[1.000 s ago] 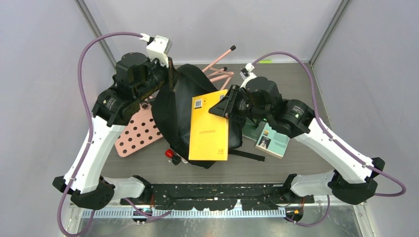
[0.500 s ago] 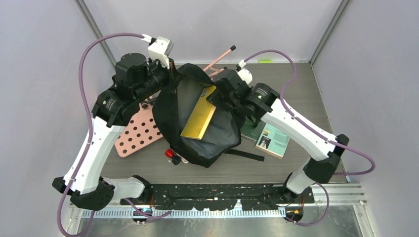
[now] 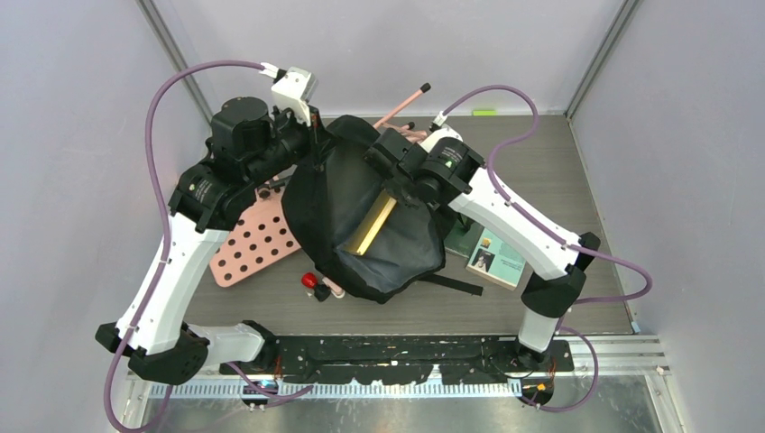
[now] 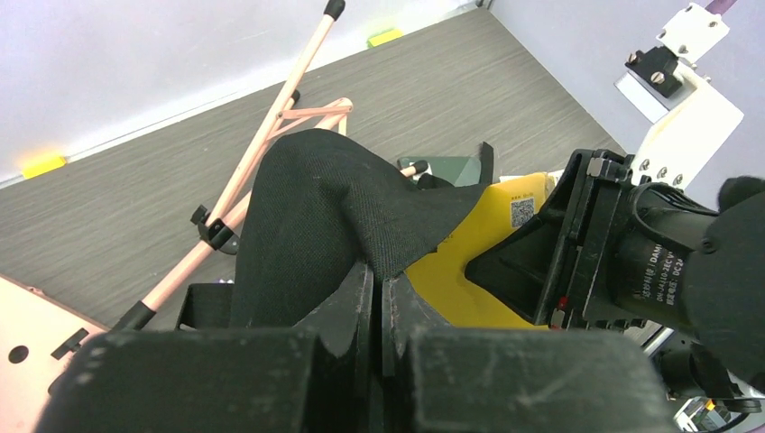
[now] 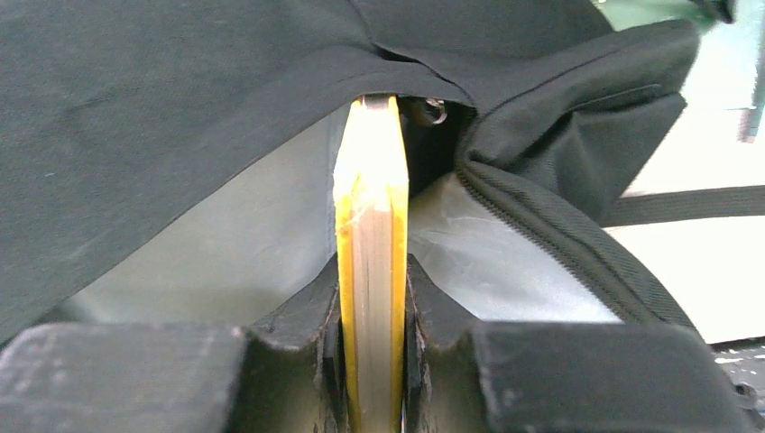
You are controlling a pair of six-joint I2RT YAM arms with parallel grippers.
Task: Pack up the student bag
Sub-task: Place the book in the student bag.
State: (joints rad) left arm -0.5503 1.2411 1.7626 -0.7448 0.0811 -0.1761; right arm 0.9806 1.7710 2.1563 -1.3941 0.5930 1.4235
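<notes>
The left gripper (image 4: 372,281) is pinching the rim of the bag (image 3: 311,212), lifting its mouth open on the tabletop (image 3: 550,171). The right gripper (image 5: 372,275) is clamping a yellow book (image 5: 370,198) edge-on inside the opening. Next, I judge, the book needs pushing deeper, then releasing.

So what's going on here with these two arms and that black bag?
Two robot arms are packing the student bag. The left claw is clamped on a fold of the bag's fabric, holding its mouth open. The right claw grips a yellow book by its edge, with the book's far end inside the opening. A teal book lies on the table beside the bag, not yet packed.
</notes>
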